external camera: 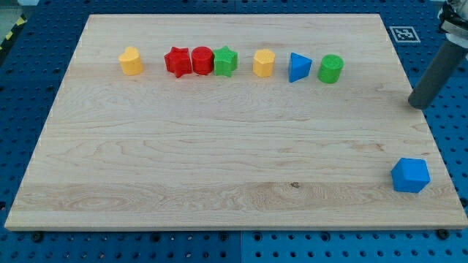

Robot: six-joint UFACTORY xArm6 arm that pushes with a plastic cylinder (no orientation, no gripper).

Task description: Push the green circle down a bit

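Note:
The green circle stands near the view's top, at the right end of a row of blocks. My tip is the lower end of the dark rod at the view's right edge, to the right of and slightly below the green circle, well apart from it. Left of the green circle stand a blue triangle, a yellow hexagon, a green star, a red circle, a red star and a yellow heart-like block.
A blue cube-like block sits near the wooden board's lower right corner, below my tip. A fiducial tag lies off the board at the top right.

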